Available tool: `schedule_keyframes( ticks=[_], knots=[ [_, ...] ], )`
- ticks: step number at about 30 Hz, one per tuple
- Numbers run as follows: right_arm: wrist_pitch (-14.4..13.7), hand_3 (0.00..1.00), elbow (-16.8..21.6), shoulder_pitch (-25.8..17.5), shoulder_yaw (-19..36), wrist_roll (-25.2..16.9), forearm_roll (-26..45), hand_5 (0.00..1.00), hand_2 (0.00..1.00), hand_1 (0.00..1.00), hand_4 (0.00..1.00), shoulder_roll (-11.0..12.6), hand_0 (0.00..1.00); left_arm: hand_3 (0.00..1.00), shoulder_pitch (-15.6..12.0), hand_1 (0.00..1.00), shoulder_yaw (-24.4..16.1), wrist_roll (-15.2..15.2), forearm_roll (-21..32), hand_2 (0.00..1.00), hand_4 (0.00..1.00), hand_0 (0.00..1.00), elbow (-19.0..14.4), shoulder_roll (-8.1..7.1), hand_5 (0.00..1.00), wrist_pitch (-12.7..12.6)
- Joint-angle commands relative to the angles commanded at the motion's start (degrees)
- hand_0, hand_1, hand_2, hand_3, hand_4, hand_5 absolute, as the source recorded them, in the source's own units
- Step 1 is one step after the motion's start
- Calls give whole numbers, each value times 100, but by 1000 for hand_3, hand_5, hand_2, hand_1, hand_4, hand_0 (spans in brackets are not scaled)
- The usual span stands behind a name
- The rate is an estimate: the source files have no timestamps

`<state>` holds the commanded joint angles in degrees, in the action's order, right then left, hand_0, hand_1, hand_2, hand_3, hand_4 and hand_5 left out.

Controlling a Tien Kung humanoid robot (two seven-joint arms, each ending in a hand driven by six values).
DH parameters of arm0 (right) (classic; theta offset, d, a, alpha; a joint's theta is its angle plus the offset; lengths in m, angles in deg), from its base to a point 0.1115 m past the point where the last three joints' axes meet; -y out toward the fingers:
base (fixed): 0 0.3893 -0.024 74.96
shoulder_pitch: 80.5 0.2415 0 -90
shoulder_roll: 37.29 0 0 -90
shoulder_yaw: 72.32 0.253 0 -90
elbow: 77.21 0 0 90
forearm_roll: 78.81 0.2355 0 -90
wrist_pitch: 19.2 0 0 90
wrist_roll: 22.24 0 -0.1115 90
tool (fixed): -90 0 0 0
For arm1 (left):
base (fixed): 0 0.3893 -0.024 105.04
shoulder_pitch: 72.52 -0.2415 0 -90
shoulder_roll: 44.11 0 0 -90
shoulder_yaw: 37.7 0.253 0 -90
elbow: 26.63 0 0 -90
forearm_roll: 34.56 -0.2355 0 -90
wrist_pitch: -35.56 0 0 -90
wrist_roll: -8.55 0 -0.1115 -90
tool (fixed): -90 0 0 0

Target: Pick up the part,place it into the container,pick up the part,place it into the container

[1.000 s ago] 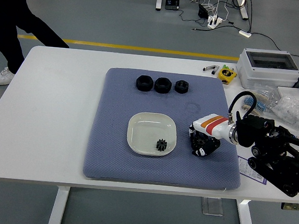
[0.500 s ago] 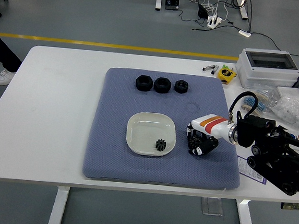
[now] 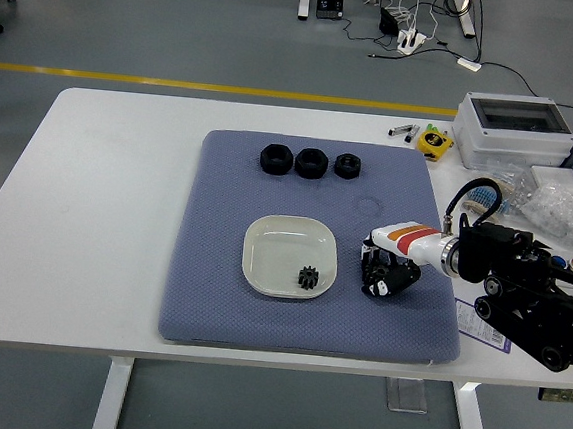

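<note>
Over the last second the right robot hand (image 3: pixel 381 276) has drifted slightly away from the cream square plate (image 3: pixel 290 257) and now hovers low over the blue mat (image 3: pixel 209 298), just right of the plate's rim. Its fingers are curled downward, but whether they hold anything I cannot tell (they are dark and bunched). One small black gear (image 3: pixel 308 277) already lies in the plate's near right corner, so one placement looks done. Three black ring-shaped parts (image 3: pixel 311 162) wait in a row at the mat's far edge, well apart from the robot hand, on the blue mat.
</note>
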<state>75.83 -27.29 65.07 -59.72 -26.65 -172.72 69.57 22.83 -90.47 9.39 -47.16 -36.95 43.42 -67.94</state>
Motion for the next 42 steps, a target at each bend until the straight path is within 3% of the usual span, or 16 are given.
schedule_keyframes(
  ticks=[12,24,31,42],
  knots=[
    [-92,190,145,71,227,-22,10,33,48,2,326,91,2,569,-38,684,-38,18,-86,672,644,740,0,-8,593,-2],
    [-572,189,307,219,486,56,-244,49,45,2,353,-64,2,569,-63,685,-40,38,-146,670,645,738,0,-21,595,6],
    [-755,187,284,401,375,156,-322,45,46,2,353,-417,2,570,-53,681,-19,34,-119,669,645,738,0,-32,595,18],
    [-953,181,-362,571,134,540,-421,53,52,2,371,-1391,2,570,-1,680,8,32,-75,667,644,738,0,-30,593,16]
  ],
)
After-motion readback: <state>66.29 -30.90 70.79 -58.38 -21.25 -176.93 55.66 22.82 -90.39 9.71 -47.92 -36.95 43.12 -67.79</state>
